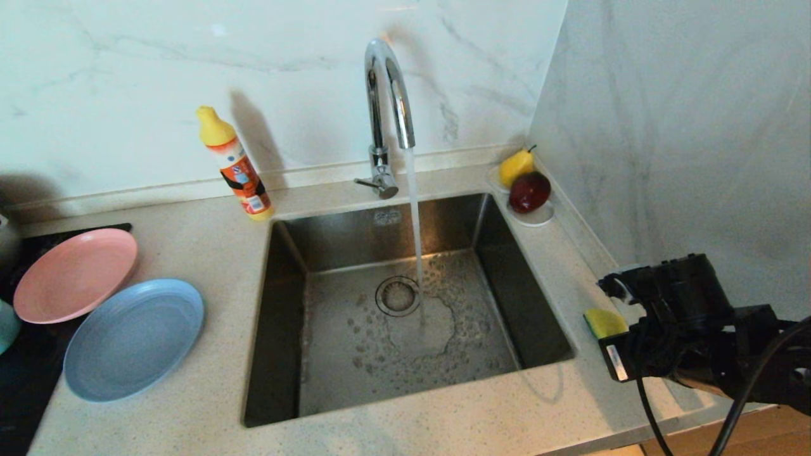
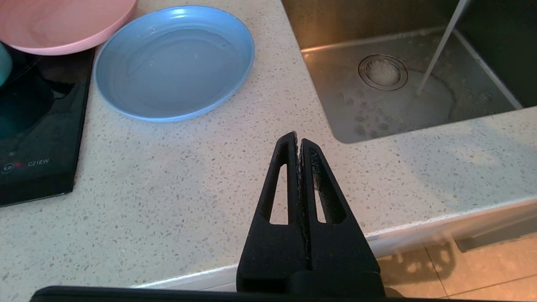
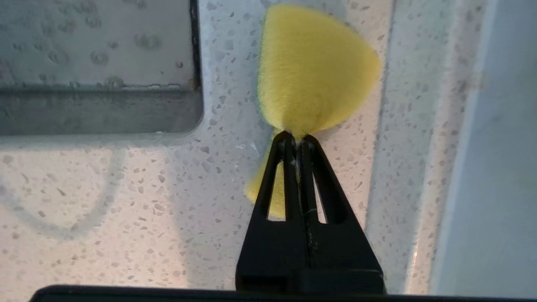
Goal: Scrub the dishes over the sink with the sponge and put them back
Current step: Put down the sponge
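- Sponge [image 1: 604, 322], soft yellow foam, sits on the speckled stone counter [image 1: 209, 253] right of the steel sink [image 1: 288, 329]; water runs from the curved chrome tap [image 1: 388, 95] onto the sink floor beside the drain. The matte pink plate [image 1: 75, 273] and blue plate [image 1: 133, 339] lie left.
- Left gripper [image 2: 298, 140], pressed together and empty, hangs over the counter's front edge.
- Right gripper [image 3: 297, 140] pinches the sponge tight, bunching it.
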Motion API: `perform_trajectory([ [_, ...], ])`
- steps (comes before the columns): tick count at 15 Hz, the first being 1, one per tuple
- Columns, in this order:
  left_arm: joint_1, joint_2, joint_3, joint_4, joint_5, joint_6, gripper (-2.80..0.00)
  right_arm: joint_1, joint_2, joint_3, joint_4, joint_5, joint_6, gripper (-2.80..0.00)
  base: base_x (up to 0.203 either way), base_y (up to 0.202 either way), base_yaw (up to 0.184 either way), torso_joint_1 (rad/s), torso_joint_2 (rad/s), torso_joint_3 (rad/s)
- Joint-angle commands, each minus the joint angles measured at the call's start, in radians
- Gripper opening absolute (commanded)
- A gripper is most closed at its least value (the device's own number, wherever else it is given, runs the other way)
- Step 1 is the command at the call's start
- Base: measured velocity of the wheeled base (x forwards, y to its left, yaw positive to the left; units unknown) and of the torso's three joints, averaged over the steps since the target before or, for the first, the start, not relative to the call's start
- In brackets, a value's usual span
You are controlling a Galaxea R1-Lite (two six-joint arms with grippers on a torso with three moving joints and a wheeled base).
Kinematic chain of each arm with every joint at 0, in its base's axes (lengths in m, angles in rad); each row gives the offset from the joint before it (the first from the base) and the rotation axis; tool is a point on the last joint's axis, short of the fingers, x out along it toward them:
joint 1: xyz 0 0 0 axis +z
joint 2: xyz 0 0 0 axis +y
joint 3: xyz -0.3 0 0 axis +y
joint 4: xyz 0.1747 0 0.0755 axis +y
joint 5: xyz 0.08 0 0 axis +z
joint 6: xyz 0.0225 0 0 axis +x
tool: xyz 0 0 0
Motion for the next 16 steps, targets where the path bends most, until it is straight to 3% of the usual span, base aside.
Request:
perform_trajectory([
  [1, 0.000, 0.000, 0.006, 0.000, -0.001, 0.001, -2.80, 0.002, 0.007, 0.005, -0.001, -0.001, 0.001, -2.80, 0.000, 0.000, 0.000, 0.000, 0.00, 0.000],
  [16, 0.000, 0.000, 0.006, 0.000, 0.000, 0.001, -2.80, 0.000, 0.009, 0.008, 0.000, -0.024, -0.013, -2.80, 0.000, 0.000, 0.000, 0.000, 0.00, 0.000],
])
